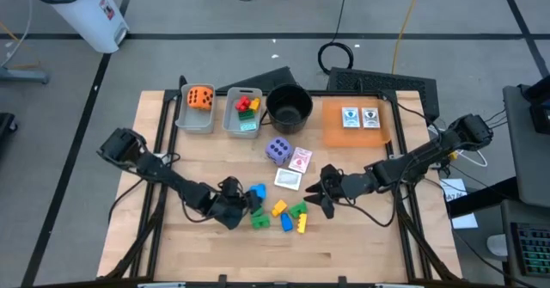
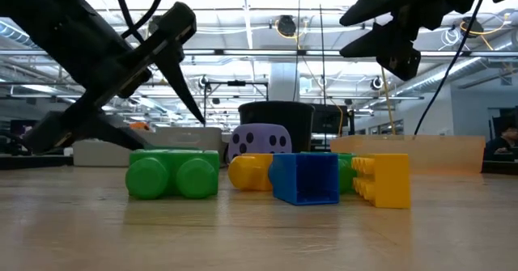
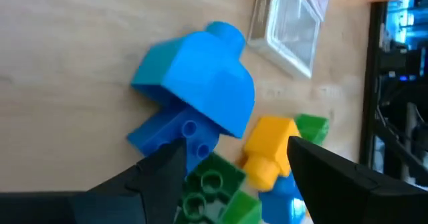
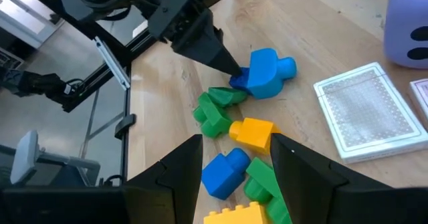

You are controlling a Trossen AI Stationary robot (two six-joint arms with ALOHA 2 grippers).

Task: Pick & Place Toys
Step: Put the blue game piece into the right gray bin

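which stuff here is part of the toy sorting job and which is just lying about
Part of the job:
- loose blocks
- purple die
- orange die
- cards
- left gripper, open by the blocks
- right gripper, open, hovering

Lying about:
- white bin
- cables

— What lies mid-table? 
— A cluster of small plastic blocks (image 1: 279,211), blue, yellow and green, with a purple die (image 1: 277,150) and white-edged picture cards (image 1: 295,168) just behind. 
— And the orange die (image 1: 200,98)? 
— In a bin.
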